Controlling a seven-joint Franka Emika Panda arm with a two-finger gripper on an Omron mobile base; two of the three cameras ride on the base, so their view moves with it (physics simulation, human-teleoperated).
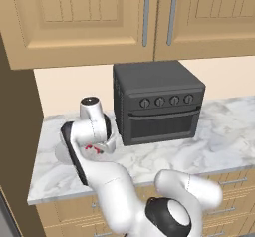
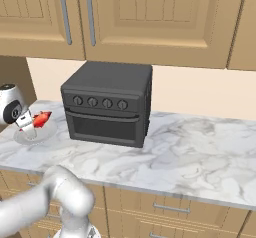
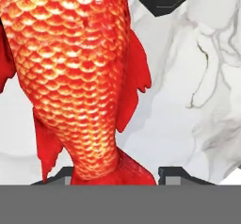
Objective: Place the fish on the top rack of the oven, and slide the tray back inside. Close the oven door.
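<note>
— Two base views first: where's the fish (image 1: 90, 148)?
— Left view: at the gripper (image 1: 97, 148), low over the surface (image 1: 164, 156), the arm folded down left of the toaster oven (image 1: 158, 101).
— Right view?
— Fish (image 2: 41, 119) over a pale plate (image 2: 26, 136), likely for lifting.
— Hand view?
— Tail (image 3: 110, 169) between both fingertips (image 3: 172, 175); pinching it, I judge.

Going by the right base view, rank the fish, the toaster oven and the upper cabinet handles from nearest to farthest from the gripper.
1. The fish, right at the gripper, at the counter's left end.
2. The toaster oven, to the fish's right on the counter.
3. The upper cabinet handles, well above the counter.
</note>
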